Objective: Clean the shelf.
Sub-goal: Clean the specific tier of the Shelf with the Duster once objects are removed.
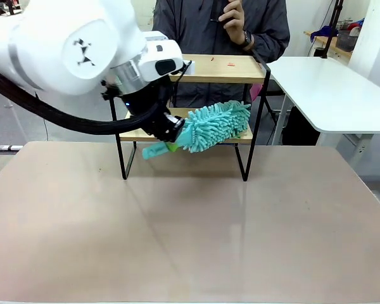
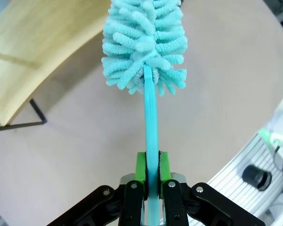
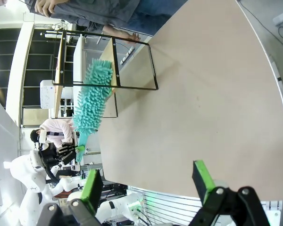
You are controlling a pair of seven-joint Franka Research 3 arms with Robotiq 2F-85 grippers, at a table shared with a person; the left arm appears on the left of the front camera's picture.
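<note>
Centre left, my left hand (image 1: 171,143) clamps the handle of the teal chenille duster (image 1: 218,125), its head along the lower board of the shelf (image 1: 247,69), upper centre. Red scraps (image 1: 231,63) on its top board look undone. Right hand (image 3: 147,181) gapes wide, empty.

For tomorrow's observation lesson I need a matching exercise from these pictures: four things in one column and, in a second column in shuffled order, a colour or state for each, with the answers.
Column one
1. left pincer
2. right pincer
3. duster head
4. shelf frame

Column two
A. thin black metal
B. open, holding nothing
C. shut on the teal handle
D. fluffy strands

Pairs: 1-C, 2-B, 3-D, 4-A
</note>
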